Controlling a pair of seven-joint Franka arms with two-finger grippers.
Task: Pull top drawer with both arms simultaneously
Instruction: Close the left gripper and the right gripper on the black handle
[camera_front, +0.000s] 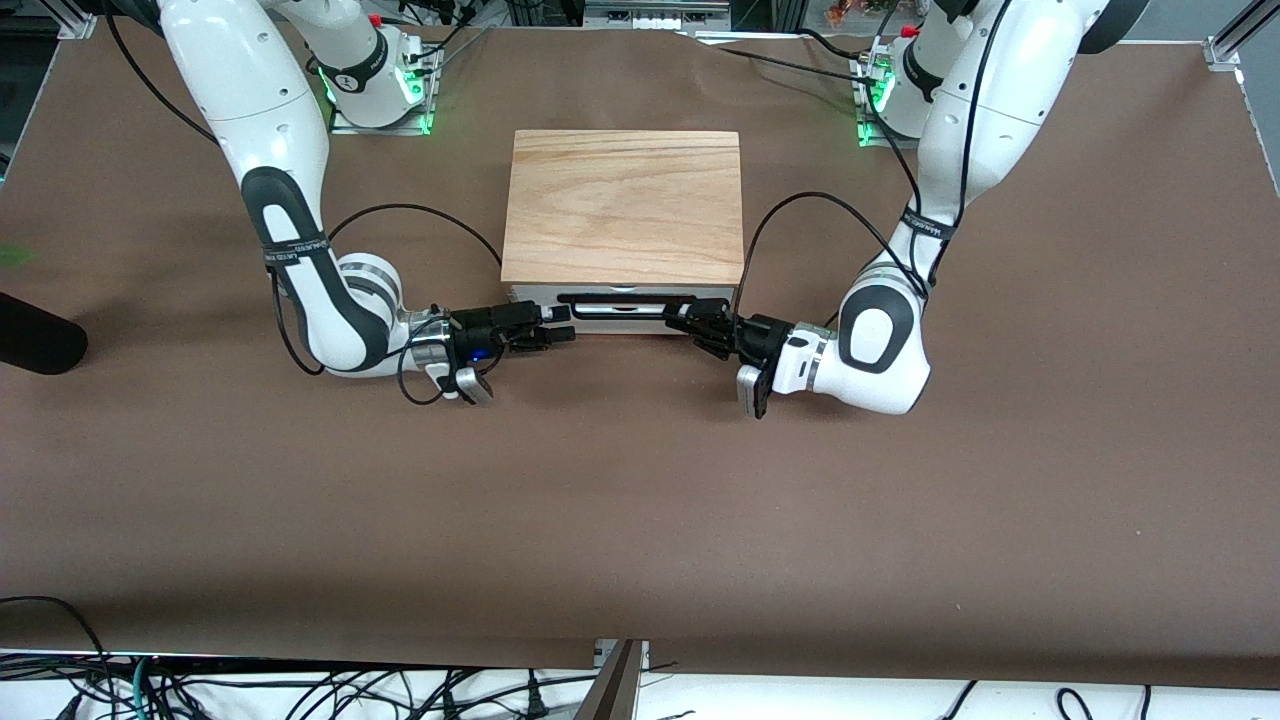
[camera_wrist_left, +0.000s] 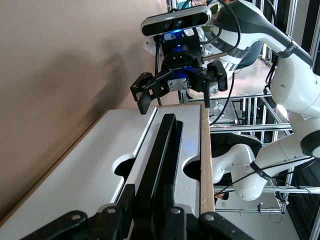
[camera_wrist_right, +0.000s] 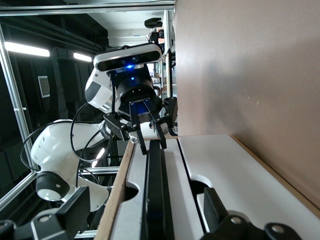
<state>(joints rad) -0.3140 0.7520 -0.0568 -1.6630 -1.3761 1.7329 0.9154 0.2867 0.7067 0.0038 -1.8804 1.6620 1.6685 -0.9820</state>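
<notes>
The top drawer's white front (camera_front: 525, 293) sits under the cabinet's wooden top, and looks pushed in. Its long black handle (camera_front: 625, 298) runs across the front. My left gripper (camera_front: 682, 318) is closing on the handle at the end toward the left arm; in the left wrist view (camera_wrist_left: 157, 210) its fingers (camera_wrist_left: 119, 200) are on both sides of the handle (camera_wrist_left: 162, 145). My right gripper (camera_front: 562, 326) is at the handle's other end, open. In the right wrist view (camera_wrist_right: 147, 200) its fingers (camera_wrist_right: 214, 205) stand wide apart, with the handle (camera_wrist_right: 155, 170) between them, untouched.
The cabinet's wooden top slab (camera_front: 625, 205) stands mid-table between the two arm bases. A lower white drawer front (camera_wrist_left: 95, 165) lies below the top one. Cables loop beside the cabinet (camera_front: 420, 212). A dark object (camera_front: 35, 335) lies at the right arm's end of the table.
</notes>
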